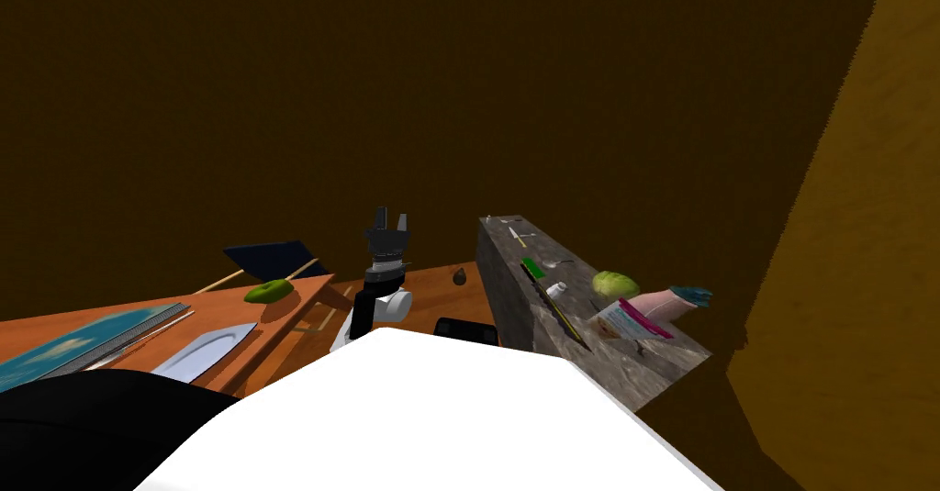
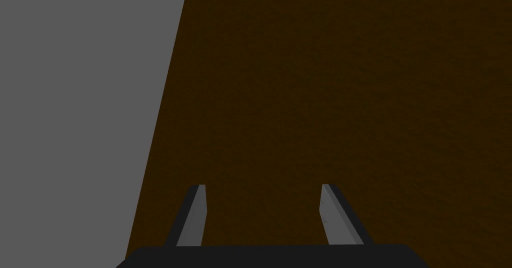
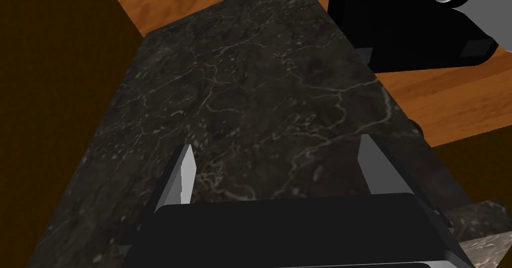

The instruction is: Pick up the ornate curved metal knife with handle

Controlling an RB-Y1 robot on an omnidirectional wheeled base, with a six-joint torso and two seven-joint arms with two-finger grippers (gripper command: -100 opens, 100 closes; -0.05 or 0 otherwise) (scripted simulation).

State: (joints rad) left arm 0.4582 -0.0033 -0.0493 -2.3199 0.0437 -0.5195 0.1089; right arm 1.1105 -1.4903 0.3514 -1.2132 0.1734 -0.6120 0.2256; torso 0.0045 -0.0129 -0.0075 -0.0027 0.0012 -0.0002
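**A:** Knife first. Where is it?

**B:** My best guess is the small, pale blade shape lying flat on the marble table. It sits toward that table's far end, just beyond the bright green item. A green lump [image 1: 268, 291] sits toward the orange table's far corner. I can't make out much detail from here, so I wouldn't swear to it.

**A:** And the hands?

**B:** The left hand [image 1: 390, 217] is raised in front of me. In its own view the left hand [image 2: 262, 187] has its fingers spread with nothing between them, facing a brown wall [image 2: 325, 79]. The right hand [image 3: 275, 142] is also spread and empty, looking onto the dark marble table [image 3: 250, 89]. That marble table [image 1: 643, 366] stands on my right side, with what I take for the knife on it.

**A:** How do you expect it to handle?

**B:** I expect it to be stiff and fairly light. It is smooth metal, so it will be slippery, and it lies so low on the table that the fingers will have little to bite on.

**A:** Where would you take hold?

**B:** By the handle, across its width, since it should be thicker and less slick than the blade. Pinching the blade risks it sliding out or twisting. It looks small from here, so I would first want a closer look to make sure of the handle.
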